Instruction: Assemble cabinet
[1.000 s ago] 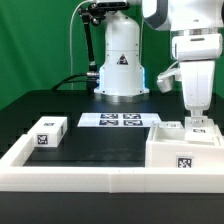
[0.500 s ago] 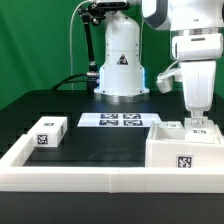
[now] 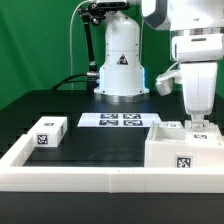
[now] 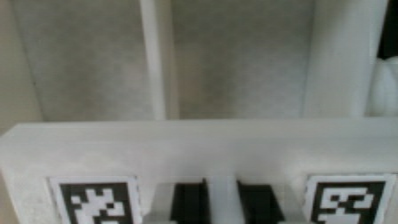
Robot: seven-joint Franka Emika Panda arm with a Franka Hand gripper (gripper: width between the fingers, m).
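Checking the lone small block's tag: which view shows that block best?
The exterior view: the small block sits whole, tag facing the camera. The wrist view misses it, showing only another white tagged part close up.

The exterior view sits in front of the worktop (image 3: 100, 140), slightly above it, and looks across the white border rail (image 3: 60, 178) toward the robot base (image 3: 122, 65) at the back, far enough off to take in the whole work area. The wrist view looks from the arm at blurred white tagged plastic, very near. Both views share the cabinet (image 3: 183, 150) on the exterior view's right.
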